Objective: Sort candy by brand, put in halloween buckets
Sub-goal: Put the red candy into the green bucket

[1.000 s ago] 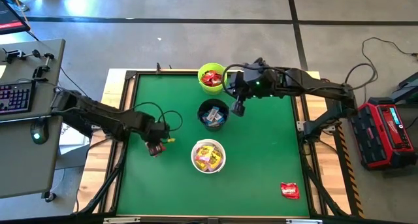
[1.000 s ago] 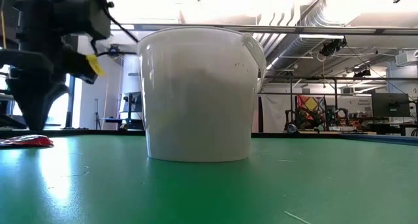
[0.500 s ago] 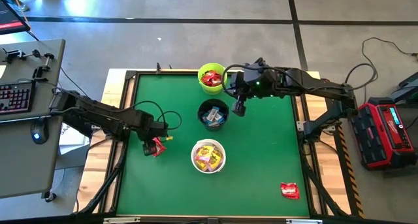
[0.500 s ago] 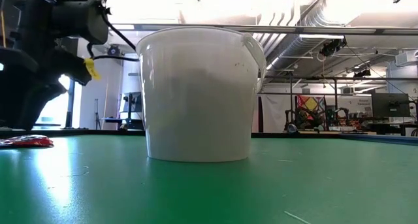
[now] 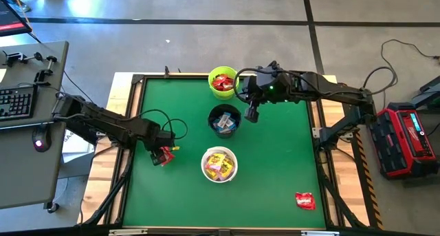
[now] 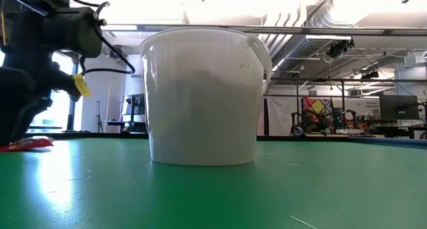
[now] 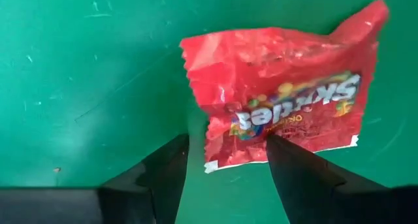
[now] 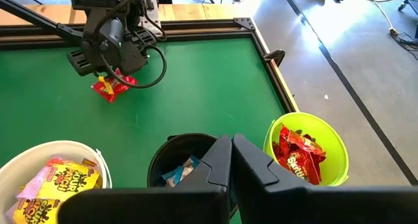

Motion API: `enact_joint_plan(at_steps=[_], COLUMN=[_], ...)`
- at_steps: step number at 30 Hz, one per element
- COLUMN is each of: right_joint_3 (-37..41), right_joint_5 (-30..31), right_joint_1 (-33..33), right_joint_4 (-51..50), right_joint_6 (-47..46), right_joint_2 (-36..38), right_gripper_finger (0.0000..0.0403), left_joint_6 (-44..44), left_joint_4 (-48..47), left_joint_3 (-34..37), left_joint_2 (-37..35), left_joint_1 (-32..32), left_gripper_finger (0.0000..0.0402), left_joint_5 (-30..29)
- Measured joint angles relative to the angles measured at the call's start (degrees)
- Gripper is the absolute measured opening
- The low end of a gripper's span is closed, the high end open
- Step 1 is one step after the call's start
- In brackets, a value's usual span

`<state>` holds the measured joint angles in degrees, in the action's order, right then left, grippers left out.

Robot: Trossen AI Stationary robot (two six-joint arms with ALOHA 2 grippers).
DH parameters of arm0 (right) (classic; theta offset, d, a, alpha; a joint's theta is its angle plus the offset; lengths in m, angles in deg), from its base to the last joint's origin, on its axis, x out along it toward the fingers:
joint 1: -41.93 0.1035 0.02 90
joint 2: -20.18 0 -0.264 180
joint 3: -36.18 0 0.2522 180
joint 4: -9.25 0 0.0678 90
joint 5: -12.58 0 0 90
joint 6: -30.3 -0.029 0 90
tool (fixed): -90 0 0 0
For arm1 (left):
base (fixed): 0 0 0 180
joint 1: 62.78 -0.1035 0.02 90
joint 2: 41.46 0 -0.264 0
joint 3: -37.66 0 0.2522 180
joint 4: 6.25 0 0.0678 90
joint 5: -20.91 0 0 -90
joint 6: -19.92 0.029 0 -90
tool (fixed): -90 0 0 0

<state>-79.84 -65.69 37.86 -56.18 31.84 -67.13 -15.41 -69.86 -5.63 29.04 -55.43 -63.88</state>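
My left gripper [image 7: 225, 162] has dropped low, jaws spread around the red candy [image 7: 281, 100] flat on the table, not yet gripped. Beyond sit 3 buckets; the green bucket [image 5: 222, 81] is its home. My right gripper [image 5: 251, 114] waits shut beside the black bucket [image 5: 225, 120].

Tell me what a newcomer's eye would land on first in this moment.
Three buckets in a row mid-table: lime green bucket of red packets, black bucket, white bucket of yellow ones. The left gripper, open, stands over a red Skittles packet beside the white bucket, while the shut right gripper hangs beside the black bucket.
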Motion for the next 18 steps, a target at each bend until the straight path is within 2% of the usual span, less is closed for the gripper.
enact_joint_plan(at_steps=[4, 7, 18], right_joint_3=[0.0, 0.0, 0.0], right_joint_5=[0.0, -0.02, 1.56], right_joint_1=[0.0, 0.0, -0.15], right_joint_4=[0.01, 0.01, -6.42], right_joint_6=[0.0, 0.12, -0.55], right_joint_2=[0.0, 0.0, 0.35], right_gripper_finger=[0.0, 0.0, 0.0], left_joint_6=[-0.96, -1.71, -2.98], left_joint_4=[0.93, 0.78, 0.81], left_joint_3=[1.12, 0.92, -3.37], left_joint_2=[-0.19, -0.13, -0.17], left_joint_1=[-0.02, -0.02, -0.02], left_gripper_finger=[0.0199, 0.0181, 0.0054], left_joint_5=[0.0, -0.19, -0.68])
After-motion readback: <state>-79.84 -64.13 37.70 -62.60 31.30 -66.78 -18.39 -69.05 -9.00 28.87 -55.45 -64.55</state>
